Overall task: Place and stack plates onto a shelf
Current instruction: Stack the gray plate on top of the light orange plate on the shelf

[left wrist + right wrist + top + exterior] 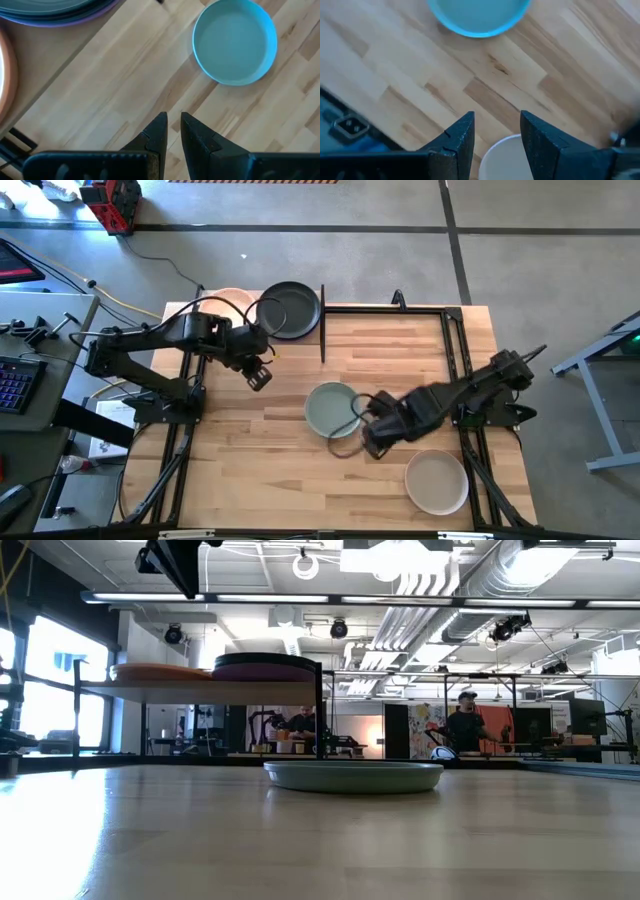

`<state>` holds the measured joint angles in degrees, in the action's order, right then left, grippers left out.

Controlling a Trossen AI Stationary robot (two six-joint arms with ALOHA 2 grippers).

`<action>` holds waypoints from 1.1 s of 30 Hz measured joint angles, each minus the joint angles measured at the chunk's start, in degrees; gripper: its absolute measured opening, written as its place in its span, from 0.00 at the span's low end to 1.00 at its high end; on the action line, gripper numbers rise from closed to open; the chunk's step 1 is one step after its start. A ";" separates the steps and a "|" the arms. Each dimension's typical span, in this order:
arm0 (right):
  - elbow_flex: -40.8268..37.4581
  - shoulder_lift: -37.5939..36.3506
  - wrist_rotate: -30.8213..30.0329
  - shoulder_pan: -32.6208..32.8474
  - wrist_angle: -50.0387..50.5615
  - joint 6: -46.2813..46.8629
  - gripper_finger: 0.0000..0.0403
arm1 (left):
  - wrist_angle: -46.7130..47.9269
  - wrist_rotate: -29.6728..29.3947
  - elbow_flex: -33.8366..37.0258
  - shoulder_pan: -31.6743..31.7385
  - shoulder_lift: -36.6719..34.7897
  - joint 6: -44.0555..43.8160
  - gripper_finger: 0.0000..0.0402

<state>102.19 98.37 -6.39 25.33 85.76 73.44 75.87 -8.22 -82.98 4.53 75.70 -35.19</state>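
A sage green plate (333, 408) rests bottom down on the tabletop near the middle; it also shows in the low view (352, 776). A beige plate (437, 481) lies near the front right. On the shelf (200, 315) at the far left, a black plate (290, 309) tops a stack over a purple one (265, 671), beside a peach plate (160, 671). My left gripper (258, 373) hovers shut and empty just in front of the shelf. My right gripper (372, 442) is open and empty above the table, between the green and beige plates.
Thin black shelf posts (322, 325) stand at the shelf's right edge. A black frame rail (385, 307) runs along the table's far edge. In the low view, people stand in the room behind the table (463, 725).
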 joint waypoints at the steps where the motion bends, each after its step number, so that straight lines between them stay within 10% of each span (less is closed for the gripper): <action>1: 0.00 0.00 -1.26 1.46 0.79 3.57 0.34 | -0.05 -0.02 0.00 -0.09 0.04 -0.06 0.11; 9: 0.00 3.44 -5.07 10.89 4.19 23.96 0.34 | -0.92 -0.03 0.02 -0.11 0.99 -0.08 0.11; 33: 0.00 19.34 6.92 18.66 2.43 41.94 0.34 | -4.15 2.68 0.02 -0.06 1.25 2.90 0.11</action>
<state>102.19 117.71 0.54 43.99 88.20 115.38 71.72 -5.54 -82.96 4.47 76.95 -32.29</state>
